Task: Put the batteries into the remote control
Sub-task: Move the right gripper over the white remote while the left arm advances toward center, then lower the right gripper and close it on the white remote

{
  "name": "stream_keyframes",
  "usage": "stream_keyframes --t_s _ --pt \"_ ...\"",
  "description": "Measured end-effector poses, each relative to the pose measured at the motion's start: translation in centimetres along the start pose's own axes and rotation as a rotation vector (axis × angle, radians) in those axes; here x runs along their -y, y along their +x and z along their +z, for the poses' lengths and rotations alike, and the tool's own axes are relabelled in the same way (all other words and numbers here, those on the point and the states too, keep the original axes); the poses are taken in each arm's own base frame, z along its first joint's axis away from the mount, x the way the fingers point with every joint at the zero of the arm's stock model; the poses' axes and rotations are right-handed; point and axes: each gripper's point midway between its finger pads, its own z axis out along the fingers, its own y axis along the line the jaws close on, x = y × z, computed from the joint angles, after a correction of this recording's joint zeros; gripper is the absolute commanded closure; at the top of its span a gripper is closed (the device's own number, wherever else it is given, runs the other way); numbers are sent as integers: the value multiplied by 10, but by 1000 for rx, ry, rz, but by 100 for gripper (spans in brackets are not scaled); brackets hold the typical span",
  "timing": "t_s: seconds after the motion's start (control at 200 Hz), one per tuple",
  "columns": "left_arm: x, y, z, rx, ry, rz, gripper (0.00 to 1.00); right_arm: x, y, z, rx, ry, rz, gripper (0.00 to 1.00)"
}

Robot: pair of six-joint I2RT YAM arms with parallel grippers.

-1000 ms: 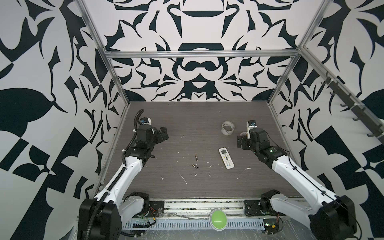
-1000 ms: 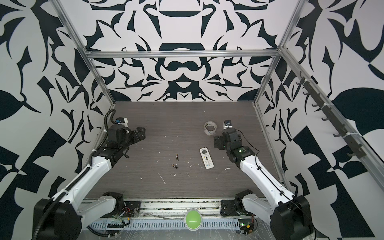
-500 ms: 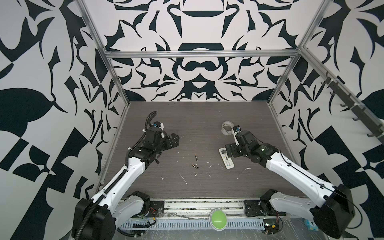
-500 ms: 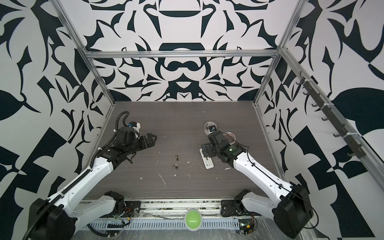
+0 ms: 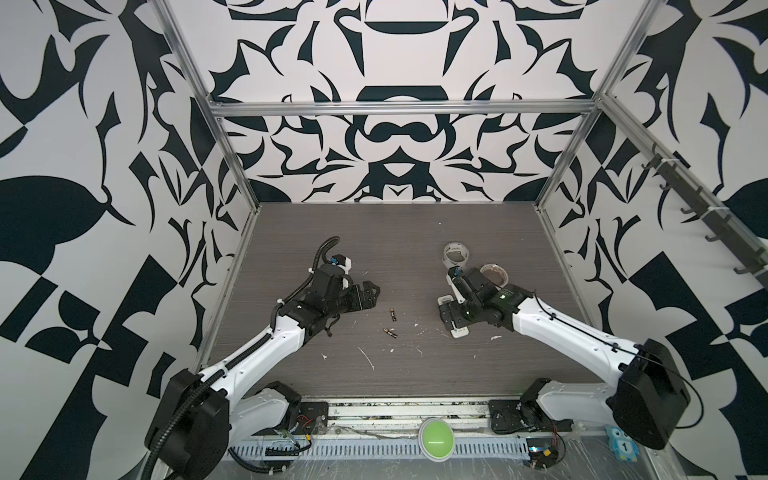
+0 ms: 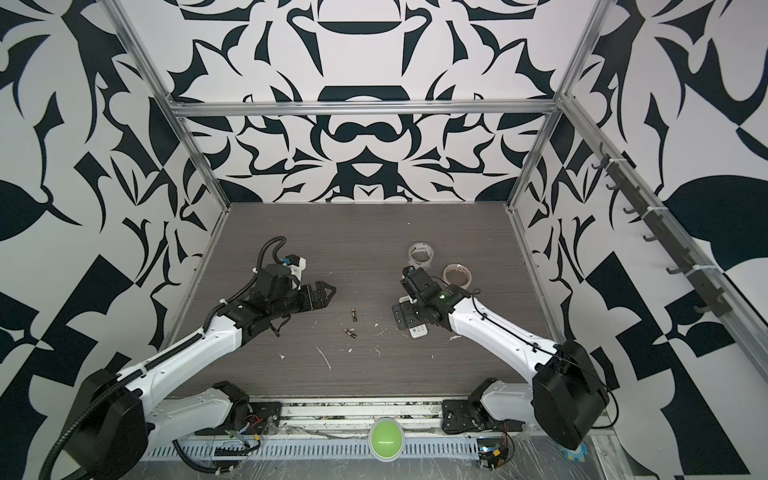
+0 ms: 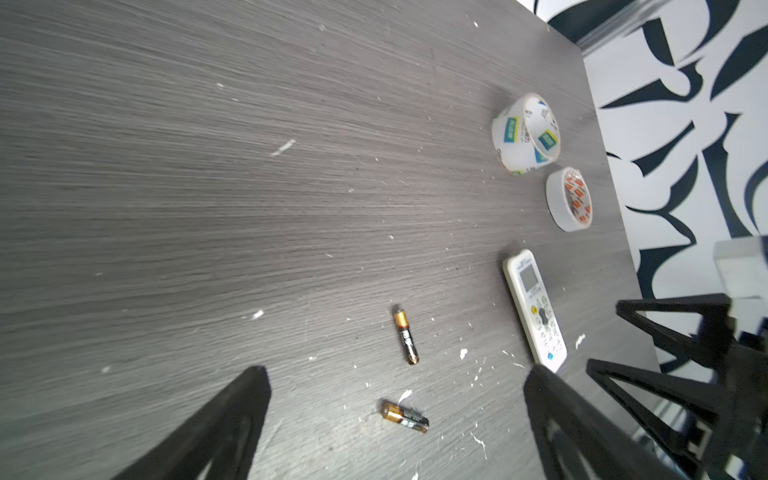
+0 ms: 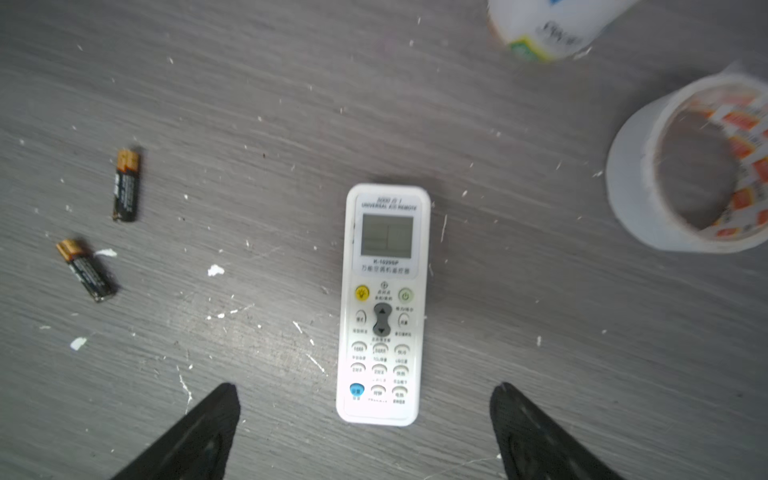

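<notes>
Two batteries lie loose mid-table, one (image 5: 392,314) just behind the other (image 5: 390,332); both show in the left wrist view (image 7: 406,336) (image 7: 405,417). The white remote control (image 8: 384,303) lies buttons up to their right, screen end facing away. My right gripper (image 5: 451,314) hovers open above it, its near end between the spread fingers (image 8: 226,399) without touching. In both top views the gripper hides most of the remote (image 6: 417,330). My left gripper (image 5: 376,296) is open and empty, just left of the batteries, pointing at them (image 7: 397,374).
Two tape rolls stand behind the remote: a clear printed one (image 5: 456,254) and a white one (image 5: 494,274) beside my right wrist. White scraps litter the dark wood table (image 5: 374,365). A green button (image 5: 435,436) sits on the front rail.
Both arms have swung in from the sides toward the middle. The right gripper came over the remote, and the left one closed in on the batteries. Both stayed open.
</notes>
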Motion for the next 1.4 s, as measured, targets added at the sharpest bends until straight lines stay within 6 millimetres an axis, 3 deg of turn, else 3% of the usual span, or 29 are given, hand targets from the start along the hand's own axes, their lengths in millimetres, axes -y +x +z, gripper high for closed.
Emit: stream_keyframes --t_s 0.155,0.435,0.9,1.4 --pt "21 2 9 -9 90 49 1 -3 14 14 -55 -19 -2 4" --pt "62 26 13 -50 262 147 1 -5 20 26 -102 -19 11 6" --pt "90 30 5 -54 433 209 1 5 37 48 -195 56 57 18" --pt "91 32 -2 -40 447 239 1 7 42 53 -222 71 79 25"
